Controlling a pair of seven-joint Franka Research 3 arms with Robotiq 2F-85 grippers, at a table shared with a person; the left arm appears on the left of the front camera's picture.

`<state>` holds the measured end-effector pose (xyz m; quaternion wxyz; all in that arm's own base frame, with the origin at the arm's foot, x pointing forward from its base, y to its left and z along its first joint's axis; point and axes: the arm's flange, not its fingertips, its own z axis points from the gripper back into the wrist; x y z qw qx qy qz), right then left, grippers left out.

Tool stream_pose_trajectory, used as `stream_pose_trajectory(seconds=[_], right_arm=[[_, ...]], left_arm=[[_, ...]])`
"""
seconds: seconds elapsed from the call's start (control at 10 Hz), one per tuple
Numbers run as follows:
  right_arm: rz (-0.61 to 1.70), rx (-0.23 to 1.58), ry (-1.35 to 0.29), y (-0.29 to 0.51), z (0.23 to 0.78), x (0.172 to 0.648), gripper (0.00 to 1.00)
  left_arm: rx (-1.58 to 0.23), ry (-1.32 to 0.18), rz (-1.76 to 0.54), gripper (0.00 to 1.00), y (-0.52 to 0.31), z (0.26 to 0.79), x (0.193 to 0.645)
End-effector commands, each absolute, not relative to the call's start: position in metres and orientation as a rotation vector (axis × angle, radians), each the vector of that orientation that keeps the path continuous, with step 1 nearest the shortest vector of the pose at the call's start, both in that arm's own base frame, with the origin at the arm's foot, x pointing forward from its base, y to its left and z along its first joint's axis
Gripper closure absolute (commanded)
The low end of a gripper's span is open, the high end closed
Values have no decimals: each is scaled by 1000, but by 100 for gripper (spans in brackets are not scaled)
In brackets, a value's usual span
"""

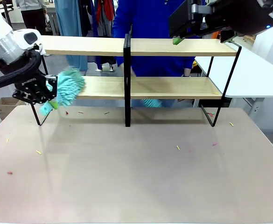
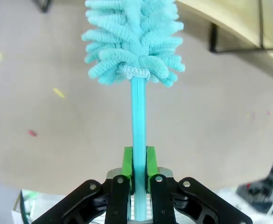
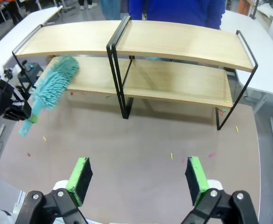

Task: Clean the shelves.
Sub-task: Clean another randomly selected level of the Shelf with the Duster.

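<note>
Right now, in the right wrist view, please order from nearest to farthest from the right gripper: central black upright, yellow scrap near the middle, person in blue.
From the right gripper:
1. Yellow scrap, on the tabletop
2. Central black upright, left of middle
3. Person in blue, behind the rack
</note>
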<state>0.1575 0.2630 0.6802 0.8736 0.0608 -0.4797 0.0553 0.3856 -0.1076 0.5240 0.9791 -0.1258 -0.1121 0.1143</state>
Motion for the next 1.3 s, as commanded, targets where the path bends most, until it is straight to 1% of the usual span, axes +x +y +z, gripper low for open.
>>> stream_pose_trajectory(seconds=[0.0, 0.1, 0.2, 0.3, 0.4, 0.5, 0.8, 0.9, 1.0, 1.2], right_arm=[[110, 137, -1000, 262, 682, 158, 0], [110, 137, -1000, 262, 682, 158, 0], [110, 137, -1000, 262, 682, 158, 0], [110, 137, -1000, 262, 682, 158, 0], [110, 137, -1000, 262, 682, 158, 0], [110, 137, -1000, 262, 682, 158, 0], [110, 137, -1000, 262, 682, 158, 0], [110, 137, -1000, 262, 682, 158, 0], [110, 137, -1000, 262, 682, 158, 0], [110, 137, -1000, 262, 682, 158, 0]], left_arm=[[-121, -307, 447, 87, -116, 528, 366], [-117, -378, 499, 87, -113, 532, 360], [-127, -408, 460, 87, -114, 535, 357], [-117, -451, 484, 87, -114, 535, 356], [-119, -432, 455, 87, -114, 535, 357], [-112, -465, 435, 87, -116, 534, 357], [-122, -484, 383, 87, -116, 534, 357], [-143, -457, 302, 87, -117, 534, 355], [-184, -395, 197, 87, -116, 534, 351], [-264, -206, -44, 87, -104, 536, 338]])
